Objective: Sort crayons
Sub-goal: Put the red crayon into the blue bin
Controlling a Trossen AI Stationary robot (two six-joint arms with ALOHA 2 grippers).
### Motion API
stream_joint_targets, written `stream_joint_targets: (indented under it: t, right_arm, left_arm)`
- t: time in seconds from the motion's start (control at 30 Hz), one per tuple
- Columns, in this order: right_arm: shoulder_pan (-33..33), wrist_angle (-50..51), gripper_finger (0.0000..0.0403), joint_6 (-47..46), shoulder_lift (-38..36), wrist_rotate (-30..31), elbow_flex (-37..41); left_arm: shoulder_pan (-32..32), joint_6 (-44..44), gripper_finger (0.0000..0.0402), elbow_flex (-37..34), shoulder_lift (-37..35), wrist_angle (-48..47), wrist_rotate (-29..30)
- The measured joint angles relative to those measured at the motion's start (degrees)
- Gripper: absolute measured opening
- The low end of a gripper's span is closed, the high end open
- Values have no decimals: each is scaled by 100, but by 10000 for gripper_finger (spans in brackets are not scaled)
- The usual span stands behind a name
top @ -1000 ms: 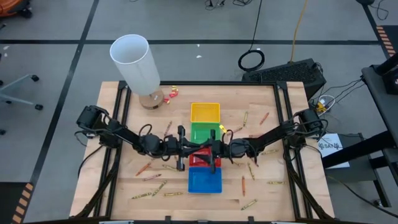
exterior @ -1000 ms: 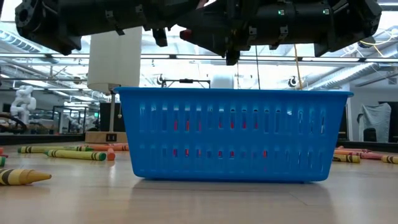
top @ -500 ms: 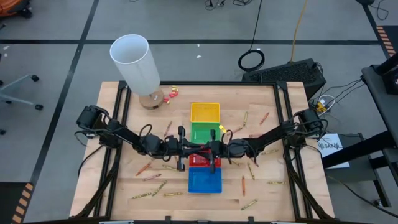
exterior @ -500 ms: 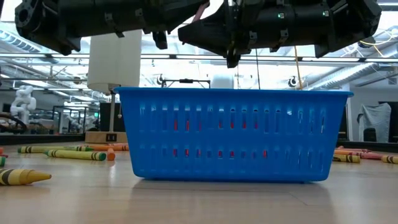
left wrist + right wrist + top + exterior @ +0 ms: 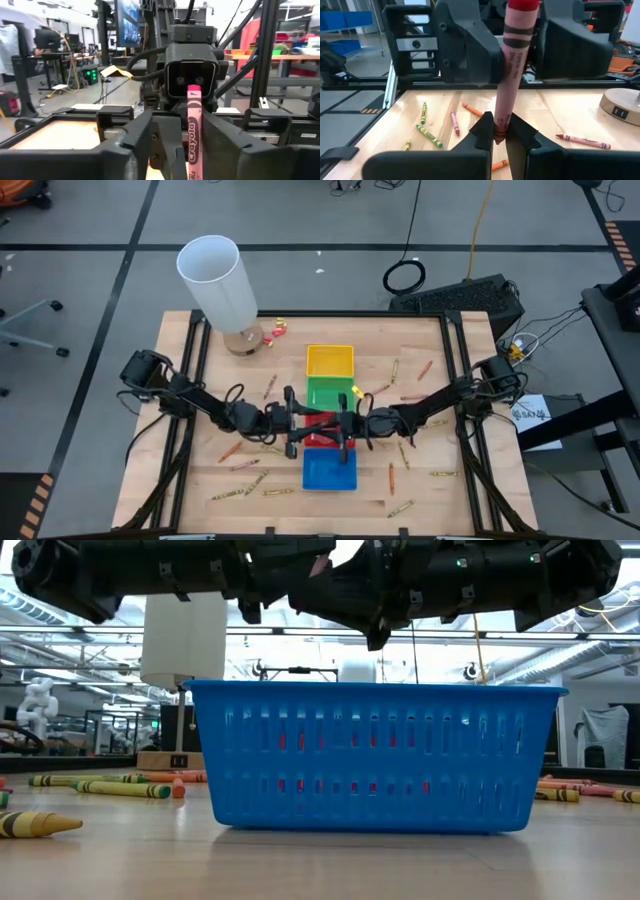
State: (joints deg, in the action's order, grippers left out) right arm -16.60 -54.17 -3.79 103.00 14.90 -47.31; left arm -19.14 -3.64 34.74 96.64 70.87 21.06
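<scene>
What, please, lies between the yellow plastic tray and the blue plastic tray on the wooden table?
In the high view, the green plastic tray and a red one, partly hidden under both grippers, lie between the yellow tray and the blue tray.

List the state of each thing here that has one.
left gripper: open, fingers either side of the red crayon.
right gripper: shut on the red crayon's end.
red crayon: held at one end by the right gripper.
white cylinder: upright.
yellow tray: empty.
</scene>
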Motion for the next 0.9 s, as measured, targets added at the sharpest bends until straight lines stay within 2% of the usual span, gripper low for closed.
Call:
stream_joint_targets:
  t: [0.13,0.27,0.57,0.73,0.9]
  right_arm:
    - [-60,339,13,-2,-138,0,0]
    - [-107,723,13,-94,-426,2,0]
    - [-230,1865,13,-635,-1312,7,0]
    - [-401,2200,13,-1078,-1681,9,0]
    - [-709,2357,13,-1241,-1822,4,0]
  left_arm:
    - [-234,-15,199,-33,-285,-350,324]
    - [-477,-31,206,-101,-802,-795,661]
    - [-863,42,206,-118,-2066,-2781,857]
    - [-1070,567,206,-118,-2359,-3870,861]
    - [-1224,1064,206,-122,-2351,-4184,861]
